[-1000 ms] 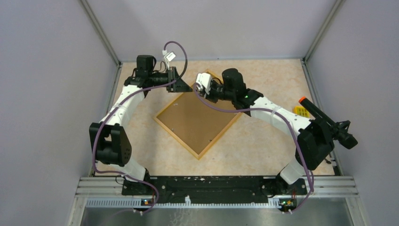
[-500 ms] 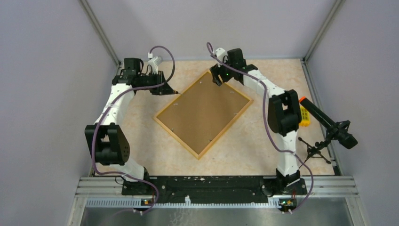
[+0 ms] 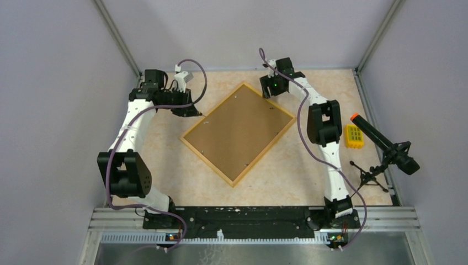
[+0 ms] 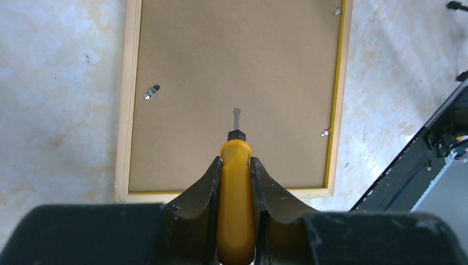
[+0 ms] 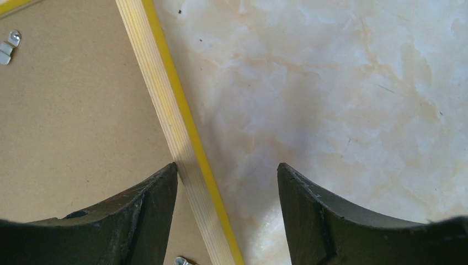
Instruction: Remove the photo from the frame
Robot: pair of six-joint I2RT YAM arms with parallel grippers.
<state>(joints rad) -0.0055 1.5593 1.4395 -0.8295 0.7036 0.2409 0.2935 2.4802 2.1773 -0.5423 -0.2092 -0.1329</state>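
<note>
The frame lies face down on the table, its brown back panel up inside a light wooden rim with a yellow edge. The photo is hidden under that panel. My left gripper is shut on a yellow-handled screwdriver, whose tip points over the panel. In the top view the left gripper hangs just off the frame's upper left edge. My right gripper is open and straddles the rim near the frame's far corner, nothing between its fingers. From above, the right gripper sits by that corner.
Small metal clips hold the back panel along its edges. A small yellow block lies at the right. Beside it are a black rod with an orange tip and a little tripod. Grey walls enclose the table.
The right arm swung out from over the frame's far corner to its right side and its jaws opened. The left gripper drew back to the left with the screwdriver.
</note>
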